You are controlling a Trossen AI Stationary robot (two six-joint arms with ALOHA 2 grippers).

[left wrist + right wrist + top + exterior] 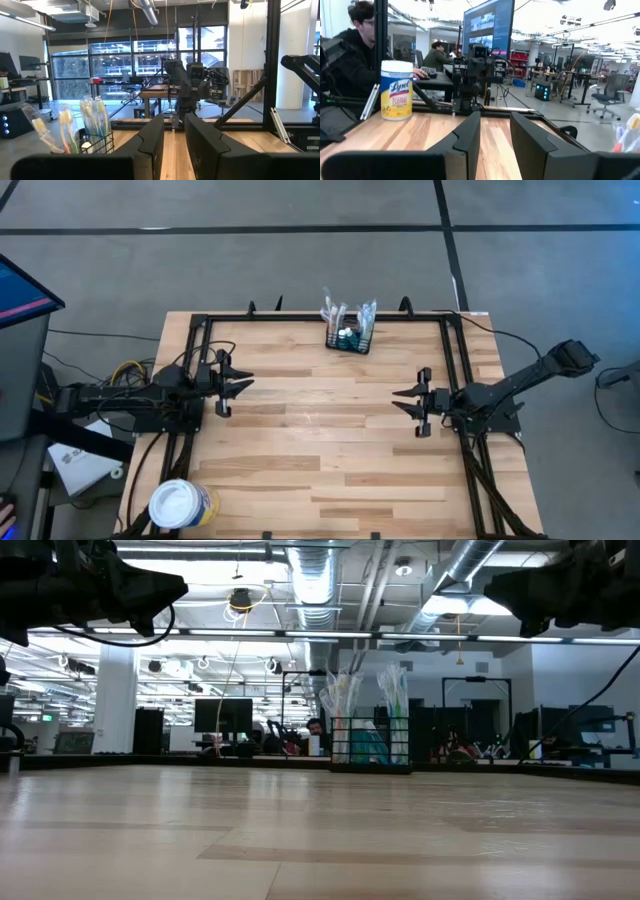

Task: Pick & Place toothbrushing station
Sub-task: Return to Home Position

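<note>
**Station filled; both arms parked with nothing in hand.**

High view: the toothbrushing station (pixel 349 338) stands at the far edge of the table (pixel 320 470), mid-width, with toothbrushes (pixel 335 312) upright in it. The left gripper (pixel 240 383) and right gripper (pixel 398 400) hover near their own sides, fingers parted and holding nothing. A white tub (pixel 182 504) sits at the near left corner. The placing looks done, with only parking left. Low view: bare board lies before the station and the arms hang high overhead. Left wrist view: jaws released on air, station off to one side. Right wrist view: jaws likewise released, and the tub by the edge is well apart from both grippers.
</note>
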